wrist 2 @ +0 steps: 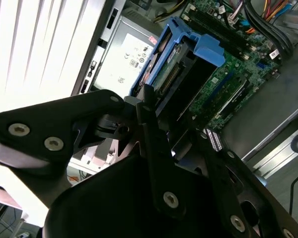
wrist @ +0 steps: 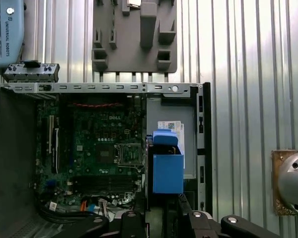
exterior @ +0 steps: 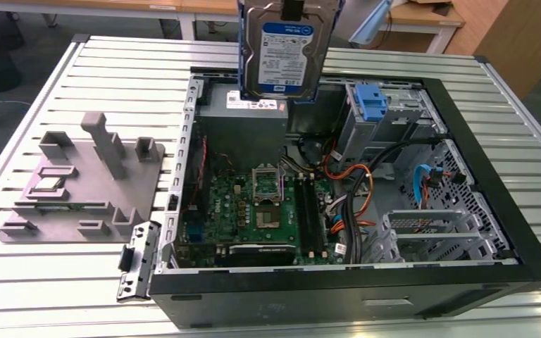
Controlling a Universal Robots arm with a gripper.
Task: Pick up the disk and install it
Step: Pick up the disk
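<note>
The disk (exterior: 284, 53) hangs upright above the back of the open computer case (exterior: 346, 296). Its blue-and-white label faces the exterior view, and blue rails run along its sides. My gripper (exterior: 291, 8) is shut on its upper end at the top edge of the exterior view. In the second wrist view the black fingers (wrist 2: 151, 129) clamp the blue-railed disk (wrist 2: 176, 69) over the motherboard. The first wrist view sees the disk (wrist: 167, 168) edge-on as a blue block, above the grey power-supply box (wrist: 188, 129).
Inside the case are a green motherboard (exterior: 261, 204), cables, and a drive bay with a lone blue latch (exterior: 370, 103) at the back right. A grey fixture plate (exterior: 82, 183) lies on the slatted table at the exterior view's left. A black bracket (exterior: 134, 260) lies by the case's front corner.
</note>
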